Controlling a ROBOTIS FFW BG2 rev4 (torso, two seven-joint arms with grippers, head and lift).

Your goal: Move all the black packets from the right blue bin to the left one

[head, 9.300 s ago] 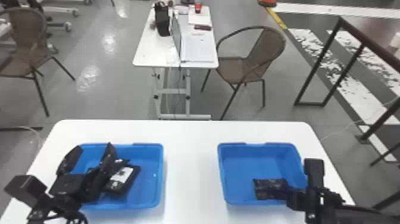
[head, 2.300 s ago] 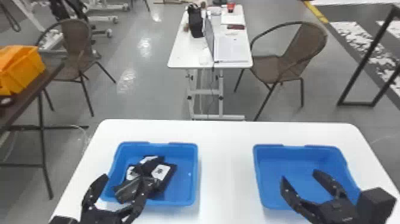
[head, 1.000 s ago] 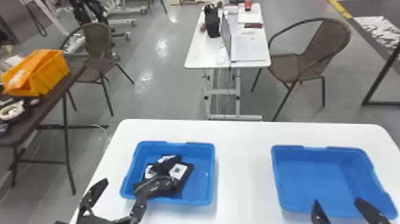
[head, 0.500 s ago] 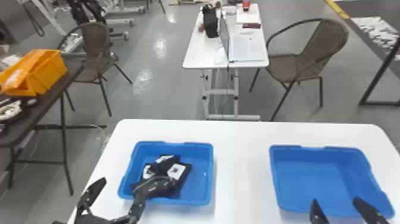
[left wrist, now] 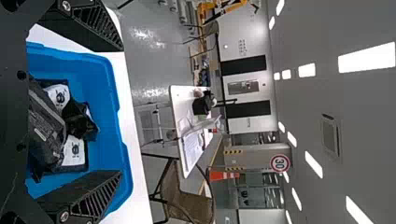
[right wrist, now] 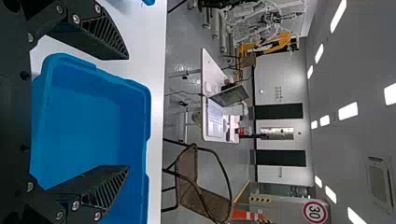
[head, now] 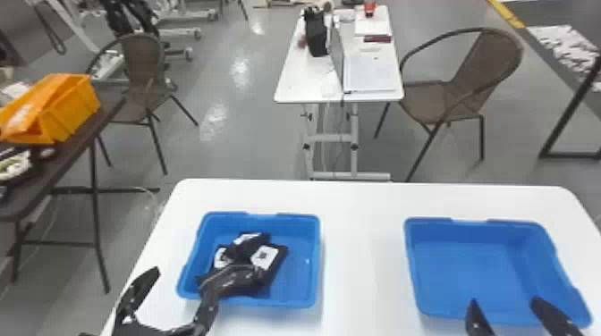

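The left gripper (head: 184, 279) at the left bin (head: 318, 263)'s near edge and right gripper (head: 505, 300), well right of that bin, stand wide open, gripping nothing. Black packets (left wrist: 46, 128) lie heaped inside it; across open white table (head: 362, 250) to its right, the right bin (head: 474, 268) has lost its earlier packet.

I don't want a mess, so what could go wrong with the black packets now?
The left gripper has its jaws open by the left blue plastic bin. Moving, it might bump the bin's rim, or snag the heaped black packets, some with white labels, and pull one out.
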